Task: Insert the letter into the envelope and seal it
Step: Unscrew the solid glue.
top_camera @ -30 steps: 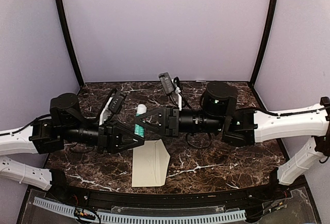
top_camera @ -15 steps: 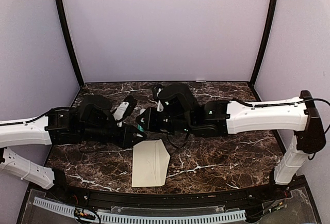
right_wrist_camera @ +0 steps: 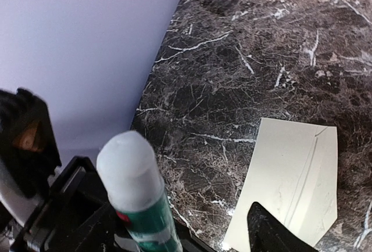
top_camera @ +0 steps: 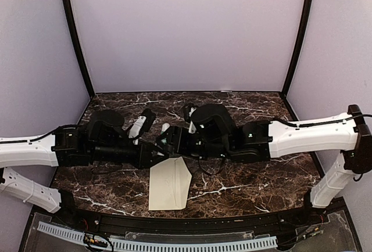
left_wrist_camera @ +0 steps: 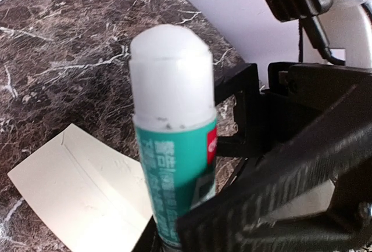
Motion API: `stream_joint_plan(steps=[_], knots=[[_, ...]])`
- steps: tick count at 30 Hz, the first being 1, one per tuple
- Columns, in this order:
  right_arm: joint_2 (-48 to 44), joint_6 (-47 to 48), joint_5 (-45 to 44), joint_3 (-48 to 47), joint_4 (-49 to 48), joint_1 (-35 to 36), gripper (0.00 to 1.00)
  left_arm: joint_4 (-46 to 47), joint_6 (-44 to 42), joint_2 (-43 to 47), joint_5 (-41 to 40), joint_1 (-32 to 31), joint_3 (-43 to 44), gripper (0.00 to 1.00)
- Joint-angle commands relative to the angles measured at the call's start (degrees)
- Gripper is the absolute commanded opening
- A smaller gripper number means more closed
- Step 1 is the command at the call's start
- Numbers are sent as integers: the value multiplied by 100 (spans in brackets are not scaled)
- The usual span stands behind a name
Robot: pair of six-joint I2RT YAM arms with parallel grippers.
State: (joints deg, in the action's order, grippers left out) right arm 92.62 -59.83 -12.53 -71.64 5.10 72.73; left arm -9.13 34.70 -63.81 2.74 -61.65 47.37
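Envelope point(top_camera: 168, 185): one, cream paper, lay flat on the table point(top_camera: 250, 176) just below both sets of jaws, touched by neither, its pointed flap unfolded. Probably light, limp and slippery on marble; best pinched at the flap edge. Contents: could not be told. Left jaws pinched a glue stick point(left_wrist_camera: 171, 136) by its base; right jaws stood spread beside it, empty

Glue stick point(left_wrist_camera: 172, 147): base cut off at bottom edge in both wrist views; label print too blurred to read. Envelope point(left_wrist_camera: 70, 188): right portion hidden behind the stick, lower corner beyond the bottom frame edge.
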Motion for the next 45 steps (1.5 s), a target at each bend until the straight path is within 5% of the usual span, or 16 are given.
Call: stream_joint_plan(steps=[1, 10, 19, 30, 36, 45], knots=[[-744, 348, 134, 579, -894, 36, 79, 821, 233, 537, 452, 128, -451, 0], [-1973, 1253, 1758, 2153, -3281, -231, 86, 1952, 488, 1256, 2113, 333, -1071, 0], [-2219, 1703, 2768, 2134, -3780, -233, 84, 2573, 547, 1198, 3772, 329, -903, 0], [-1503, 1657, 3573, 1621, -4185, -149, 71, 3225, 820, 788, 4449, 236, -650, 0], [-1254, 1677, 3837, 1378, -4342, -58, 56, 3416, 887, 683, 4480, 182, -642, 0], [-1287, 1729, 3426, 1394, -3920, -35, 15, 3009, 612, 840, 3765, 179, -623, 0]])
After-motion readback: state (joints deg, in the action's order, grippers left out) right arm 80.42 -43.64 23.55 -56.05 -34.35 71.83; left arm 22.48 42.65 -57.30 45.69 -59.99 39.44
